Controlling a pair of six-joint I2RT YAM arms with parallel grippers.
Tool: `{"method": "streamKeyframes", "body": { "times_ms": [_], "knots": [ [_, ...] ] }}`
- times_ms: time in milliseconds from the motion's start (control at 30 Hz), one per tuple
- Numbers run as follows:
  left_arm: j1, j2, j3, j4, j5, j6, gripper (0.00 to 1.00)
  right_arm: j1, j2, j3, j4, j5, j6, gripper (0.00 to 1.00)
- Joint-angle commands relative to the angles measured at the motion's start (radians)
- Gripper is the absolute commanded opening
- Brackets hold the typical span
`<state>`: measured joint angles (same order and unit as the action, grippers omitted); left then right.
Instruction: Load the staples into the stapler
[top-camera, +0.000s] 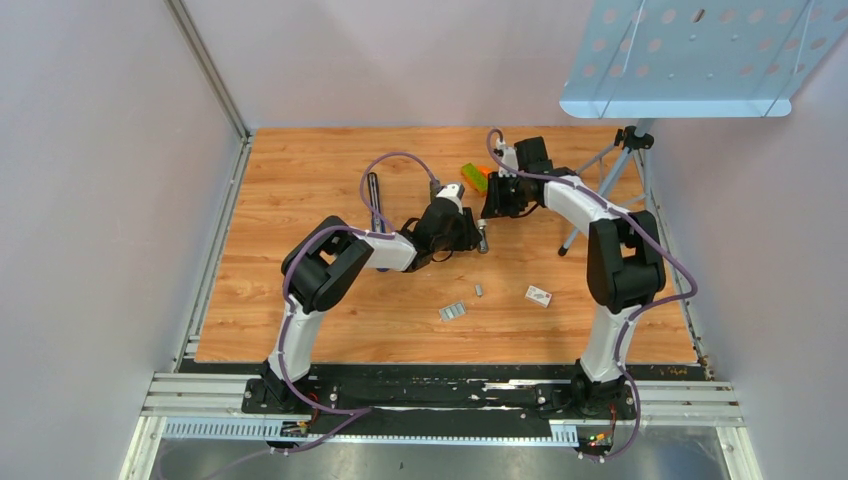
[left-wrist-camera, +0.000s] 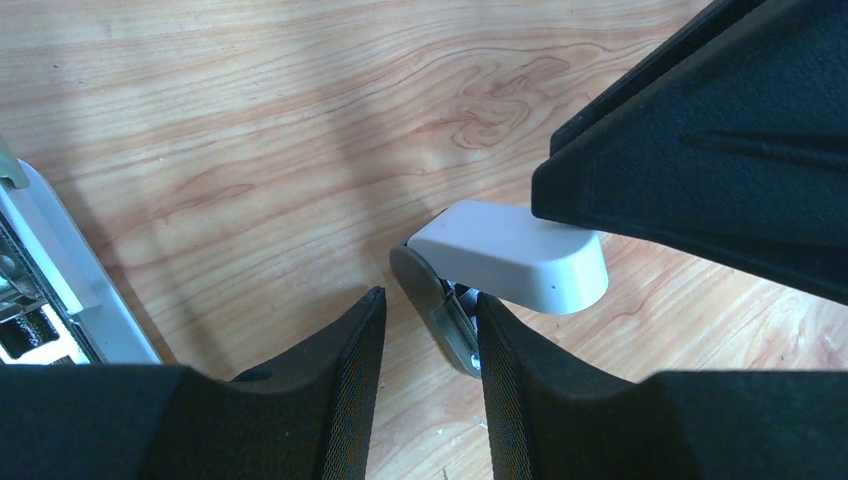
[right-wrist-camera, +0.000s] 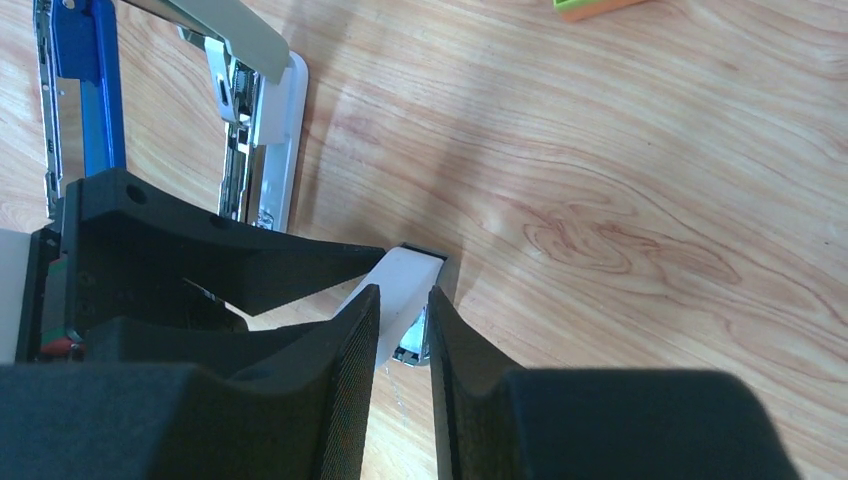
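Starting off to the left of the left gripper (left-wrist-camera: 430, 300), there's a long open stapler (top-camera: 375, 200) lying flat on the wooden table (top-camera: 300, 180), just beside that arm's wrist.

The left gripper's jaws are partway apart, straddling the hinge end of the small stapler (left-wrist-camera: 510, 255). One finger (left-wrist-camera: 530, 400) sits right against its metal underside, but a sliver of bare wood shows on the other side, so I wouldn't call it a clamp. The small stapler has a white rounded top over a grey base, and the top is lifted away from the base.

The right gripper (right-wrist-camera: 403, 291) comes in from the far side, its tips nearly meeting the left one's. Its two fingers are partly apart at the white top, with a gap beside the right one. Beyond it and slightly to its left lies a green and orange thing (top-camera: 473, 177) (can't tell what it is).

Now the staples (top-camera: 452, 312) - a small silvery-grey block, ribbed across its face, much smaller than either stapler. It's flat on the table, on the base side of both grippers and well apart from them, nothing touching it. Just to its right sits a tiny grey bit (top-camera: 478, 290), too small to make out, then a small white card (top-camera: 538, 296).
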<state>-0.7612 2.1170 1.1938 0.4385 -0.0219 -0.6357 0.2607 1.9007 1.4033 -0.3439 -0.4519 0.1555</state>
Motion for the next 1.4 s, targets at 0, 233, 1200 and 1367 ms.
{"method": "streamKeyframes", "body": {
  "times_ms": [0, 233, 1200, 1367],
  "knots": [
    [-0.004, -0.032, -0.006, -0.048, -0.014, 0.013, 0.41, -0.015, -0.044, -0.026, -0.035, 0.027, -0.016, 0.28],
    [-0.004, -0.067, -0.032, -0.047, -0.015, 0.003, 0.42, -0.015, -0.060, -0.049, -0.038, 0.028, -0.011, 0.28],
    [-0.005, -0.232, -0.124, -0.057, -0.009, -0.013, 0.50, 0.000, -0.088, -0.120, -0.038, -0.010, 0.055, 0.30],
    [-0.004, -0.223, -0.118, -0.064, -0.009, -0.006, 0.51, 0.008, -0.061, -0.144, -0.038, 0.010, 0.051, 0.28]
  ]
}}
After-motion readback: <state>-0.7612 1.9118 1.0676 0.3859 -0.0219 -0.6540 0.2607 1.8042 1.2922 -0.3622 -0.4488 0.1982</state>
